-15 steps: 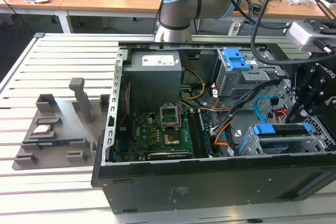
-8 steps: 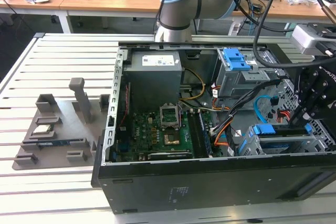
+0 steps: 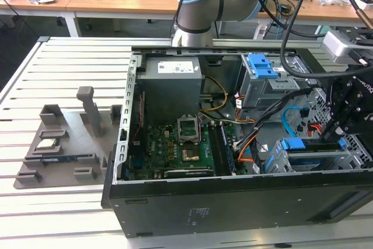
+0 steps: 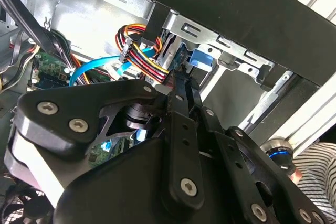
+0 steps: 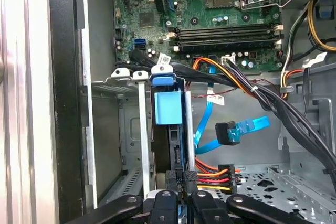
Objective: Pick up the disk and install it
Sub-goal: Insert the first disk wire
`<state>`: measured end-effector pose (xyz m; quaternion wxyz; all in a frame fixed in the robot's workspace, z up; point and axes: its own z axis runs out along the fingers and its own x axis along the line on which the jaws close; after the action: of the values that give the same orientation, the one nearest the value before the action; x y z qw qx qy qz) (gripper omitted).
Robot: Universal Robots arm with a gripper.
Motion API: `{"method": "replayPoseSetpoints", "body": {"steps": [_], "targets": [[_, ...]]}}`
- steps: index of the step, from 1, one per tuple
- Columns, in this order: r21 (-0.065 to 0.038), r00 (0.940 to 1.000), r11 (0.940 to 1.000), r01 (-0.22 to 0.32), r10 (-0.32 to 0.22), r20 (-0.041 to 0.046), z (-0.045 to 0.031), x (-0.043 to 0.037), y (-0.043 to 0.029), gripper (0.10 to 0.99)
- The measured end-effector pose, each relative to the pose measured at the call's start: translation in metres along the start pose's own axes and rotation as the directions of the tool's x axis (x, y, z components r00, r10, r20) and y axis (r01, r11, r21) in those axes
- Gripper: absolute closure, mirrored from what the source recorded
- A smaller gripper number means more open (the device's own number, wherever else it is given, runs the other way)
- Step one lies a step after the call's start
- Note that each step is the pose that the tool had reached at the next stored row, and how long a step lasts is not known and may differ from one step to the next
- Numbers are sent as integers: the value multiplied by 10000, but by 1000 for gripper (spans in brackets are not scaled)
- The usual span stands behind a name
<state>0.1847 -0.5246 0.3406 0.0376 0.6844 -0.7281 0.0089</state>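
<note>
Flat silver-grey disk in blue plastic frame (image 5: 169,109) sits edge-up in grey metal drive cage (image 3: 309,158) at approx. 4 o'clock of open case, black hand (image 5: 182,181) clenched on its rear edge; judged heavy, rigid, shock-sensitive—grip frame edges, not label.

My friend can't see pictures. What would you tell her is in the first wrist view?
The robot's black tool reaches into an open computer case, its fingertips pinched on the edge of the disk, which stands in its blue frame inside a grey metal bay. Beyond it lie the green motherboard, bundled cables and a loose blue cable.
</note>
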Motion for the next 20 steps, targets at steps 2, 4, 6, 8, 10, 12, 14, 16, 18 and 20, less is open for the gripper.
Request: {"method": "replayPoseSetpoints", "body": {"steps": [2, 4, 6, 8, 10, 12, 14, 16, 18, 20], "targets": [[-6, 10000, 10000, -67, 67, 5, -7, 0, -3, 922], [-4, 10000, 10000, -66, 66, 1, -22, -14, -3, 922], [-5, 10000, 10000, -67, 67, 0, -22, -14, -4, 922], [-6, 10000, 10000, -67, 67, 0, -23, -15, -4, 922], [-8, 10000, 10000, -65, 65, 0, -13, -9, -5, 922], [-8, 10000, 10000, -65, 65, 3, -9, -7, -5, 922], [-9, 10000, 10000, -66, 66, 0, -9, -6, -5, 922], [-7, 10000, 10000, -66, 66, -11, -7, -6, -5, 922], [-9, 10000, 10000, -66, 66, -7, 8, -6, -6, 922], [-8, 10000, 10000, -66, 66, -12, 22, -7, -6, 922]]}}
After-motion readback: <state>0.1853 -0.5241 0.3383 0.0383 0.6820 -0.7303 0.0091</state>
